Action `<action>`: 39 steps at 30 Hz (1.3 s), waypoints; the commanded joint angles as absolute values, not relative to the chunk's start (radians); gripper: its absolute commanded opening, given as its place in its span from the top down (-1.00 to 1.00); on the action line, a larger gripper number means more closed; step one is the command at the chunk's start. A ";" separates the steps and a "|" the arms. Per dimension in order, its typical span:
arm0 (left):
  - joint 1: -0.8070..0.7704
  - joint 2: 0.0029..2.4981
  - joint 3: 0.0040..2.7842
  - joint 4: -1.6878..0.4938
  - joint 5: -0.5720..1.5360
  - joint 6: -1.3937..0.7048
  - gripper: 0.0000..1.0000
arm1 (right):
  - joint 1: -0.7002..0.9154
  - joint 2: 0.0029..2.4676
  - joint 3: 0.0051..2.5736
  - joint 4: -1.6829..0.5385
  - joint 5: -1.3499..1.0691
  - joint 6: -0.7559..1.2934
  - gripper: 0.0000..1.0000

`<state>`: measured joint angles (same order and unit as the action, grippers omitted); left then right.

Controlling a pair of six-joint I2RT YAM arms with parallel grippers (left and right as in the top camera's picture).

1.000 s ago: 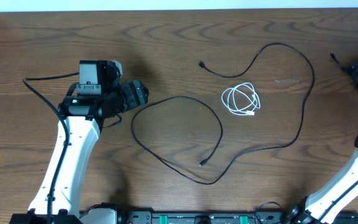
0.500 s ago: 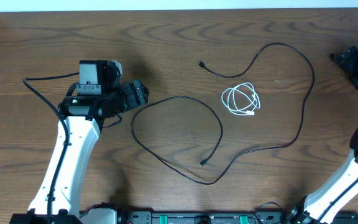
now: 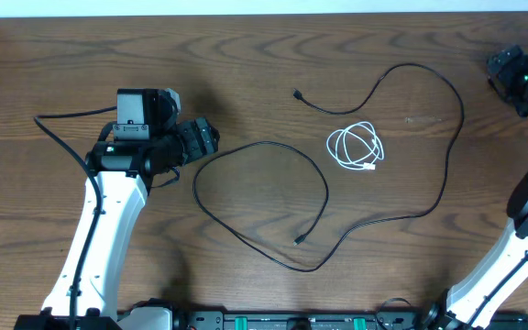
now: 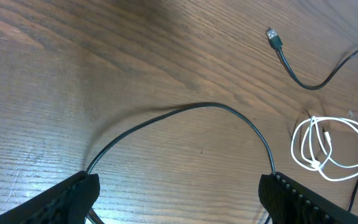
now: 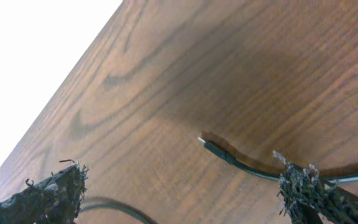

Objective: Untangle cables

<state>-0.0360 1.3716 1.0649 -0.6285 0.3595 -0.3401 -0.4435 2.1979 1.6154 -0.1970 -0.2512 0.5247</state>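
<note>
Three cables lie apart (white cable [image 3: 356, 147] coiled, black cables [image 3: 447, 156] unknotted): untangling looks complete. Left gripper [image 4: 179, 208], right gripper [image 5: 179, 193] both wide, empty.

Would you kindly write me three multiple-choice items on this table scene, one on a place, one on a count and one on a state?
1. Where does the white cable lie?
A) under the left arm
B) inside the black cable's big right-hand bend
C) at the table's near edge

2. How many loose plug-ended cables lie on the table?
A) one
B) two
C) three

3. How do the left hand and right hand stand?
A) both open, empty
B) left shut on the black cable
C) right shut on the white cable

Answers:
1 B, the white coil sits within that arc.
2 C, two are black and one is white.
3 A, both wrist views show them spread wide, gripping nothing.
</note>
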 commanded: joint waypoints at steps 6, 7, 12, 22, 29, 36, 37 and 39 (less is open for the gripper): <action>-0.036 1.367 1.084 -0.632 0.346 -0.335 -0.74 | -0.419 2.201 1.608 -0.167 -0.118 0.599 -0.99; -0.036 1.367 1.084 -0.632 0.346 -0.335 -0.74 | -0.419 2.206 1.608 -0.167 -0.098 0.607 -0.99; -0.036 1.367 1.084 -0.632 0.346 -0.335 -0.74 | -0.418 2.231 1.608 -0.146 -0.065 0.617 -0.99; -0.036 1.367 1.084 -0.632 0.346 -0.335 -0.74 | -0.418 2.310 1.608 -0.104 -0.047 0.628 -0.99; -0.036 1.367 1.084 -0.632 0.346 -0.335 -0.74 | -0.437 2.319 1.608 -0.140 -0.018 0.628 -0.99; -0.036 1.367 1.084 -0.632 0.346 -0.335 -0.74 | -0.484 2.319 1.608 -0.266 -0.017 0.623 -0.99; -0.036 1.367 1.084 -0.632 0.346 -0.335 -0.74 | -0.498 2.318 1.608 -0.286 -0.017 0.623 -0.99; -0.036 1.367 1.084 -0.632 0.346 -0.335 -0.74 | -0.520 2.317 1.608 -0.313 -0.017 0.623 -0.99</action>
